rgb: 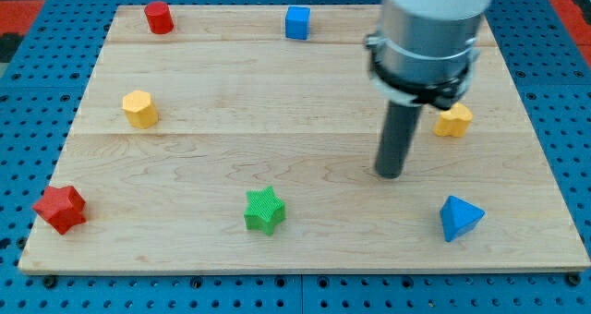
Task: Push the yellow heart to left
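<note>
The yellow heart (pixel 453 121) lies on the wooden board at the view's right, partly hidden behind the arm's grey body. My tip (pixel 390 174) rests on the board to the lower left of the heart, a short gap away and not touching it. A second yellow block, a hexagon (pixel 140 108), sits at the view's left.
A red cylinder (pixel 159 17) is at the top left and a blue cube (pixel 297 22) at the top middle. A red star (pixel 61 209) is at the bottom left, a green star (pixel 265 210) at the bottom middle, a blue triangle (pixel 460 217) at the bottom right. The board's edge (pixel 305 266) runs along the bottom.
</note>
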Motion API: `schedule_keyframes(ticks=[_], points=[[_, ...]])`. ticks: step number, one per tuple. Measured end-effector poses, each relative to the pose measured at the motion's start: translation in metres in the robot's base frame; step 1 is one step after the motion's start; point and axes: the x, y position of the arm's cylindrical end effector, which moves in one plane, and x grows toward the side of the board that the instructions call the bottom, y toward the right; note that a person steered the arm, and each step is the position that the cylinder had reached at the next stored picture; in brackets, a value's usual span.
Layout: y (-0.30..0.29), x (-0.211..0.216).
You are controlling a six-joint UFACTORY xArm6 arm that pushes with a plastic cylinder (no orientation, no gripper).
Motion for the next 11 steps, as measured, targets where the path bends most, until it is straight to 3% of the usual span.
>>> schedule_keyframes(ticks=[2,8,11], points=[[0.141,-0.052],[0.064,-0.072],[0.060,-0.084]])
